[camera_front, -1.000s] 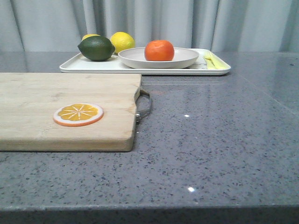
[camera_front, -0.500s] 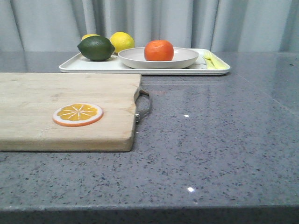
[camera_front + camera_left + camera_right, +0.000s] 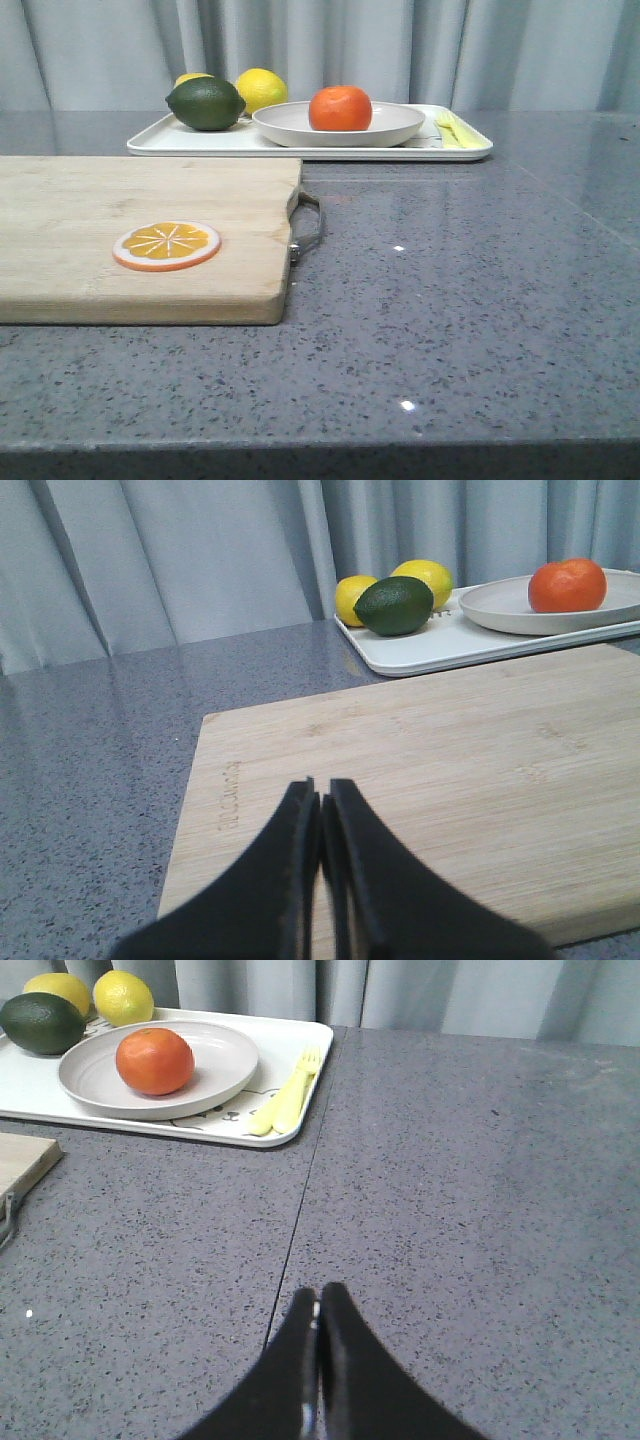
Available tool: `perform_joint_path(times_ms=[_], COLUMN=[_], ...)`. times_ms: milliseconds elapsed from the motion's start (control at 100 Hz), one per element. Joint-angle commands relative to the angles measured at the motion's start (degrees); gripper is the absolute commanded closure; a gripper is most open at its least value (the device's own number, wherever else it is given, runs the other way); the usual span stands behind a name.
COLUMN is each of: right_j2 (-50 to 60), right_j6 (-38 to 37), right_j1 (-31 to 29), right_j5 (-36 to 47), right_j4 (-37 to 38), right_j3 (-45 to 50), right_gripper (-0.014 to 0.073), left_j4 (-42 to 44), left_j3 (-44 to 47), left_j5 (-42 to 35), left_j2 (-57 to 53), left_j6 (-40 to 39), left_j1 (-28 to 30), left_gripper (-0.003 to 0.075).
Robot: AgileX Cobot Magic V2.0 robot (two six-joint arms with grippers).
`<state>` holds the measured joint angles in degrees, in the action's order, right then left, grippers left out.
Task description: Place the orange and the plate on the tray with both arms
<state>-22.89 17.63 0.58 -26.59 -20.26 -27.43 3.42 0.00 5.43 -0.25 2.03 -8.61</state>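
The orange (image 3: 340,108) sits in the beige plate (image 3: 395,128), and the plate rests on the white tray (image 3: 200,143) at the back of the table. They also show in the right wrist view: orange (image 3: 154,1060), plate (image 3: 215,1068), tray (image 3: 300,1050). In the left wrist view the orange (image 3: 567,585) and plate (image 3: 500,610) are far off on the tray (image 3: 420,650). My left gripper (image 3: 320,788) is shut and empty above the wooden board. My right gripper (image 3: 319,1293) is shut and empty over the bare grey counter. Neither gripper shows in the front view.
A wooden cutting board (image 3: 100,200) with an orange slice disc (image 3: 167,245) and a metal handle (image 3: 310,225) lies at the left. A green avocado (image 3: 205,103), two lemons (image 3: 262,88) and a yellow fork (image 3: 450,128) lie on the tray. Curtains hang behind.
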Motion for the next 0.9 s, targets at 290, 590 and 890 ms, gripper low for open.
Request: perform_joint_path(times_ms=[290, 590, 890], right_j2=[6.27, 16.74, 22.85], right_j6=[-9.85, -23.66, -23.82], right_j1=[1.24, 2.19, 3.30], right_j5=[20.36, 27.23, 26.59], right_j4=[15.49, 23.07, 23.01], right_j3=[8.56, 23.83, 28.73], right_gripper=[0.0662, 0.0662, 0.0662], left_j4=[0.07, 0.07, 0.07], left_j3=[0.40, 0.40, 0.40], left_j5=[-4.01, -4.01, -4.01], left_j2=[-1.91, -1.91, -1.91], left_j6=[-0.72, -0.72, -0.72], left_j1=[0.12, 0.12, 0.12], left_gripper=[0.0739, 0.0739, 0.0739])
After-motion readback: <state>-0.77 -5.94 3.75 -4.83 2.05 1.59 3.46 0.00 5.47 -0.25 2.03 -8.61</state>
